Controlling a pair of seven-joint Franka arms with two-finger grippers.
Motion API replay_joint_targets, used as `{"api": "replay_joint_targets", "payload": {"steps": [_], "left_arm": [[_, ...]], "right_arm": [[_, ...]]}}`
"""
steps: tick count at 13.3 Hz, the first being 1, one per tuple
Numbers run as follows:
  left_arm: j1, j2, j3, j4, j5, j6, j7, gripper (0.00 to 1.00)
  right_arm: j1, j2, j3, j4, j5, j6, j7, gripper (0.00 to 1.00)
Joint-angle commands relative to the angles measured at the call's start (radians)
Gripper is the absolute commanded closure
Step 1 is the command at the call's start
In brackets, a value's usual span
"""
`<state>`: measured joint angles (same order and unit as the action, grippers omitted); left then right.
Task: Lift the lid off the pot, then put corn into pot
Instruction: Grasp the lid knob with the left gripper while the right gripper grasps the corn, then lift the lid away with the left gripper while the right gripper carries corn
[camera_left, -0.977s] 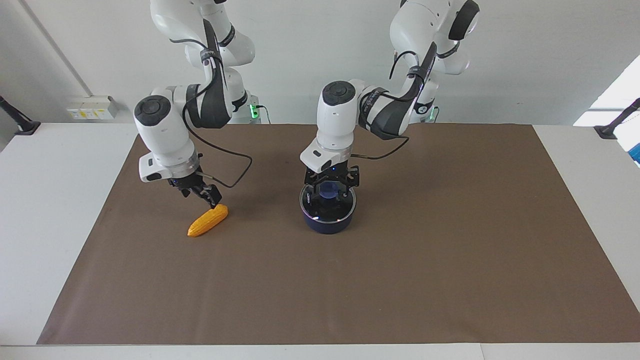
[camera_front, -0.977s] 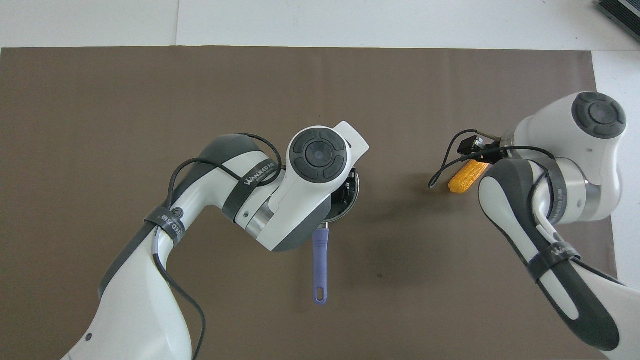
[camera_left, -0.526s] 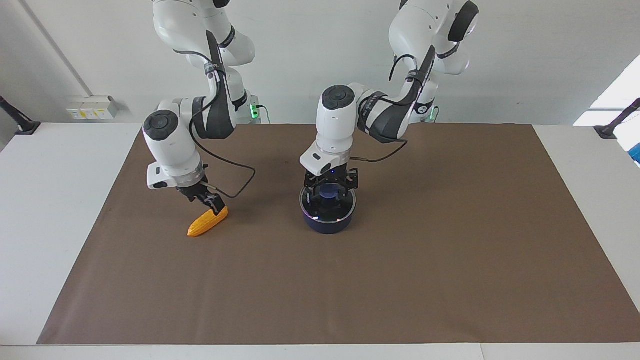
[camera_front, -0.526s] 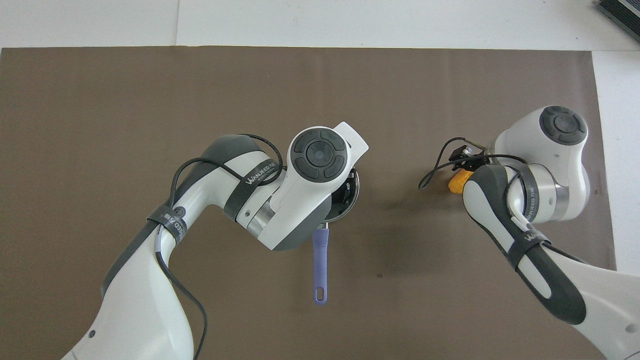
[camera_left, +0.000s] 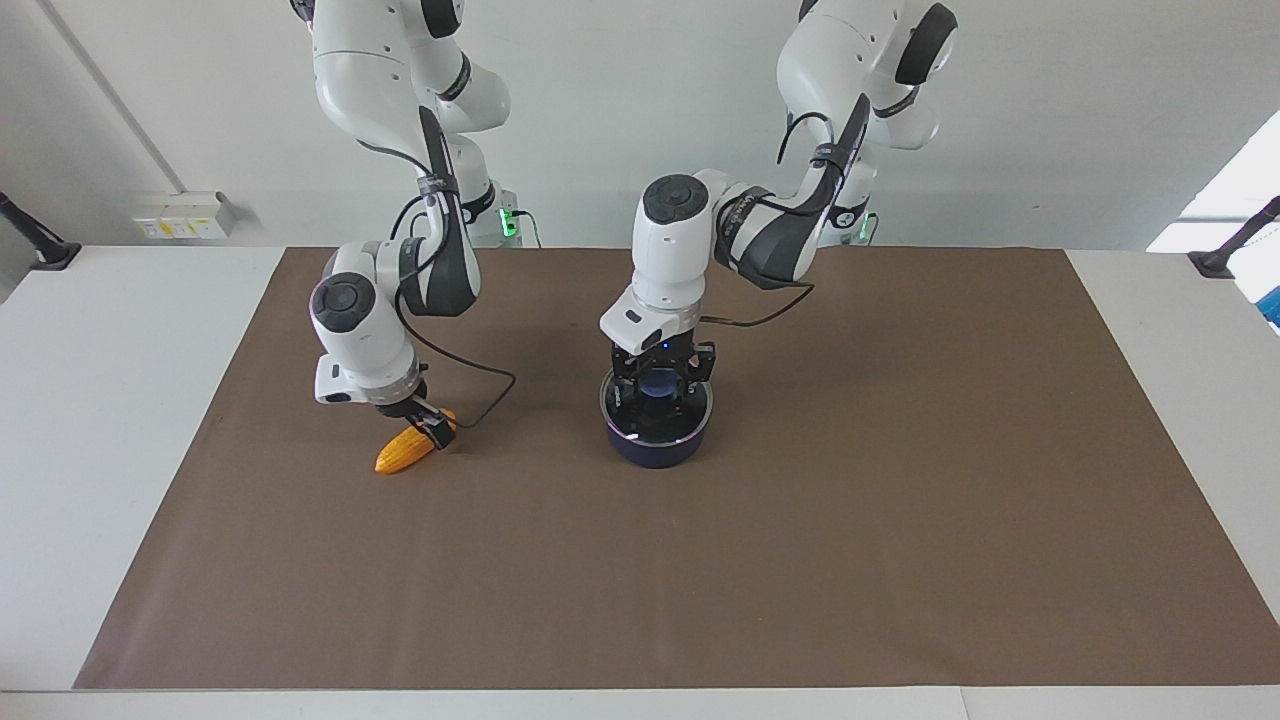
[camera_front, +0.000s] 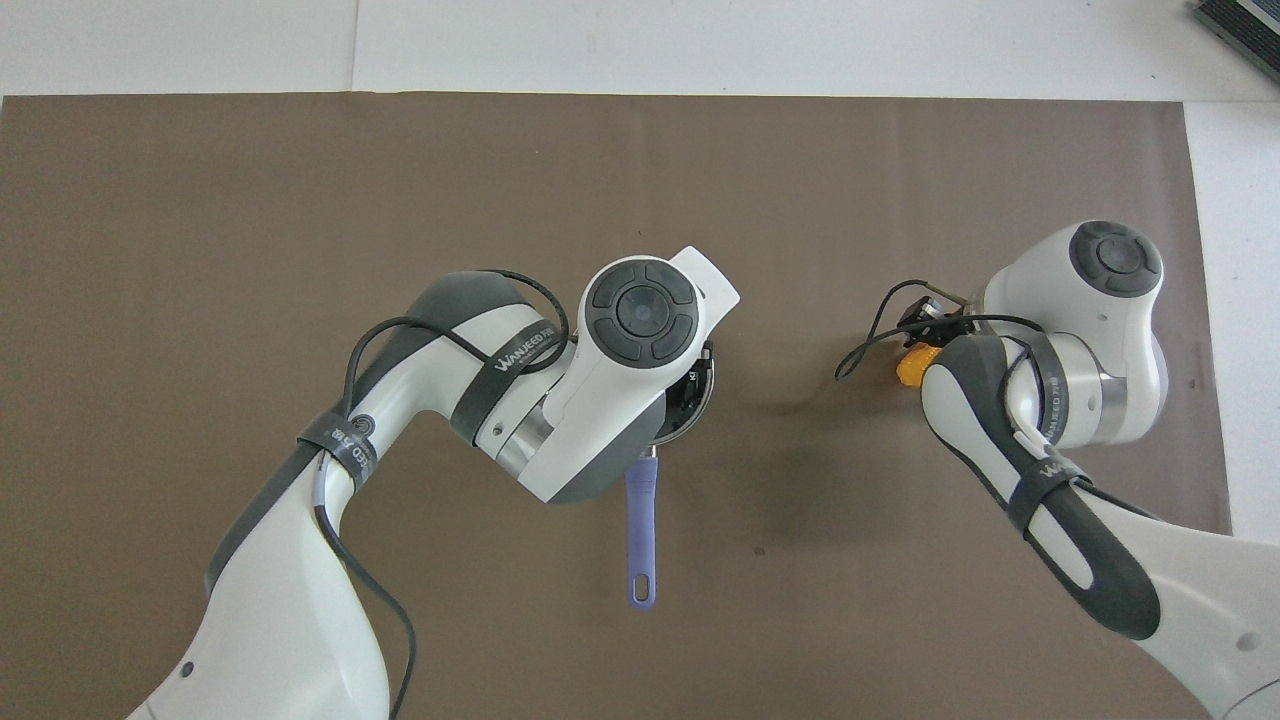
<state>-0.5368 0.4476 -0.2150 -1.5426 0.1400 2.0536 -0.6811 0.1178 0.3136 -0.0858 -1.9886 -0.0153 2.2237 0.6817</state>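
Pot (camera_left: 656, 447) sits mid-mat on the brown mat (camera_left: 900, 500), about halfway between the two short edges, handle (camera_front: 640, 530) pointing straight back toward my bases. Lid (camera_left: 657, 412) is on it, seated.

My left gripper (camera_left: 659, 387) is straight down over the lid's centre, fingers drawn together on the blue knob (camera_left: 657, 382); lid not yet raised, rim looks flush on the pot. The way out is plainly up.

Corn (camera_left: 405, 452) lies flat on the mat toward my right arm's end, well apart from the pot. Long axis runs slantwise: thick end nearer my bases, tapered tip pointing toward the mat's edge away from me. My right gripper (camera_left: 432, 429) is down at the thick end, fingers astride the cob; whether they have bitten yet I cannot tell, my own wrist hides them from above.

Judgement: the corn's road to the pot runs sideways along the mat, and only opens once the lid clears.
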Motion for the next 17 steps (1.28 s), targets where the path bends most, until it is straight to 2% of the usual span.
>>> {"api": "replay_joint_targets", "payload": {"steps": [1, 2, 4, 5, 8, 11, 13, 15, 17], "left_arm": [[-0.020, -0.017, 0.014, -0.021, 0.021, -0.016, -0.022, 0.74], [-0.020, -0.020, 0.014, -0.021, 0.021, -0.016, -0.022, 0.77], [-0.022, -0.024, 0.017, -0.014, 0.024, -0.038, -0.022, 0.94], [-0.022, -0.032, 0.014, -0.013, 0.048, -0.041, -0.020, 0.99], [-0.022, -0.082, 0.014, -0.013, 0.055, -0.085, -0.020, 1.00], [-0.008, -0.109, 0.014, -0.019, 0.055, -0.104, -0.018, 1.00], [0.009, -0.136, 0.020, -0.042, 0.055, -0.119, -0.009, 1.00], [0.053, -0.165, 0.022, -0.112, 0.058, -0.083, 0.008, 1.00], [0.130, -0.175, 0.022, -0.168, 0.058, -0.008, 0.064, 1.00]], "right_arm": [[-0.020, -0.010, 0.008, -0.022, 0.005, 0.036, 0.027, 1.00], [-0.021, -0.007, 0.008, -0.015, 0.006, 0.034, 0.047, 1.00], [-0.020, -0.005, 0.008, -0.012, 0.006, 0.037, 0.104, 1.00], [-0.015, -0.005, 0.008, -0.007, 0.006, 0.037, 0.104, 1.00], [-0.017, -0.045, 0.005, 0.042, 0.006, -0.011, 0.099, 1.00], [-0.004, -0.119, 0.008, 0.071, 0.008, -0.126, 0.119, 1.00], [0.022, -0.146, 0.020, 0.073, 0.012, -0.159, 0.208, 1.00], [0.086, -0.151, 0.021, 0.073, 0.012, -0.177, 0.280, 1.00], [0.108, -0.151, 0.024, 0.082, 0.012, -0.177, 0.337, 1.00]]}}
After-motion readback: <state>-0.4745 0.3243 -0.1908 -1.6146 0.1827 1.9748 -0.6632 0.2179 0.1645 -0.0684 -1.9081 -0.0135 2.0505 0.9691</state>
